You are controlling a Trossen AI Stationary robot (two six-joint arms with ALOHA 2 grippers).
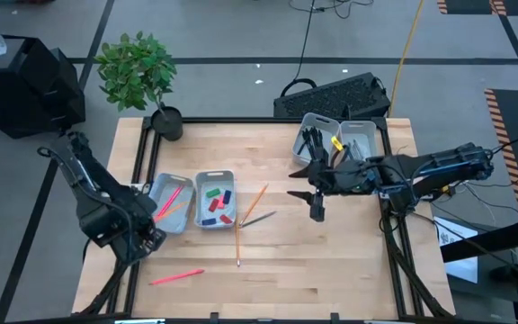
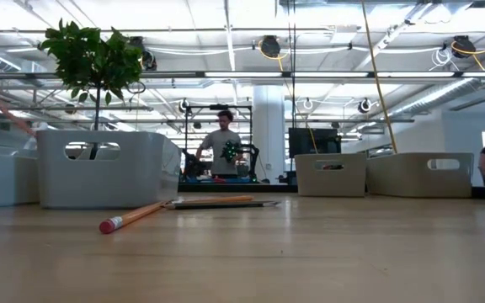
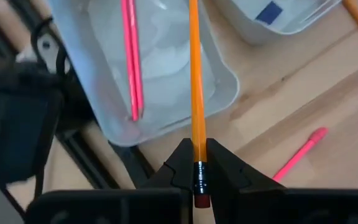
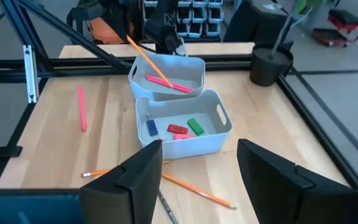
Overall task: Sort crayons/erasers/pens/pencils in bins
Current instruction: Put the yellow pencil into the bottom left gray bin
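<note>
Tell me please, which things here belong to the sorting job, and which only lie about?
Belong to the job:
- four bins
- erasers in one bin
- pencils, loose and one held by the left gripper
- pens in a far bin
- right gripper, open

Only lying about:
- potted plant
- black case

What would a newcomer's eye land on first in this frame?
Probably the left end effector at the table's left edge, shut on an orange pencil that angles over the bin already holding a pink pencil. Next, the right end effector, open, hovers mid-table in front of the far bin pair, with loose pencils lying between the arms.
</note>
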